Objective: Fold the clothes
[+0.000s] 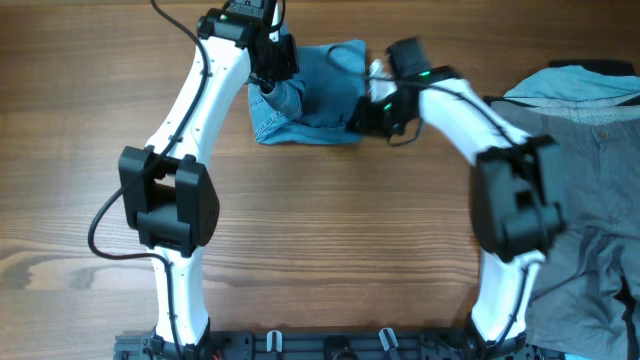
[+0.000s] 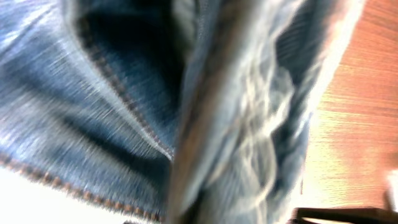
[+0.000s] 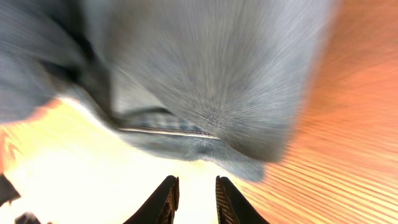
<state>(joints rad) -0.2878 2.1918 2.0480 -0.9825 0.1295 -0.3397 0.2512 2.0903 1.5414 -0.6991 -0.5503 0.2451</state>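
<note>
The wooden table [image 1: 330, 230] fills the overhead view. The grey trousers [image 1: 590, 190] lie spread at the right edge, and they reach from the near side to well past the middle. The jeans [image 1: 320, 100] are at the far centre of the table, gathered into a small folded bundle with one stitched hem at its left near corner. A pale blue garment [image 1: 585, 80] lies far right, touching the top of the trousers and well apart from the jeans.

The left gripper [image 1: 280, 90] is on the left part of the jeans. Its wrist camera shows mostly blurred denim very close, with orange stitching, so I cannot tell how its fingers stand. The right gripper [image 1: 368, 115] is at the right near edge of the jeans. In the right wrist view its two dark fingers [image 3: 166, 199] stand a little apart with only bright table between them, and the cloth is just beyond the tips, not held.
</note>
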